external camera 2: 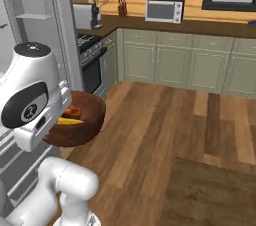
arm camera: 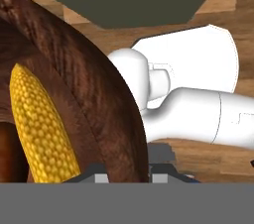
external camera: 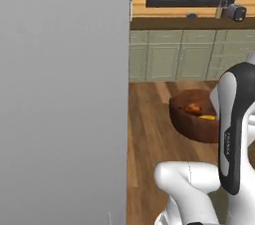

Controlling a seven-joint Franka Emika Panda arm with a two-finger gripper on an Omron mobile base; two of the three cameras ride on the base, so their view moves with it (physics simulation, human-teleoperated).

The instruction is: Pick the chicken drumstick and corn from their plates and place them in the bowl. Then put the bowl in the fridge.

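We see the bowl (external camera: 195,119) raised above the wooden floor (external camera 2: 165,135), held at its rim by the gripper (arm camera: 128,176), whose jaws are clamped together on the bowl wall. Inside lie the corn (arm camera: 42,124) and the chicken drumstick (external camera: 192,108), the corn resting against the inner wall. The fridge (external camera: 62,94) stands just left of the bowl; its door is open. Green cabinets (external camera 2: 172,62) line the far wall.
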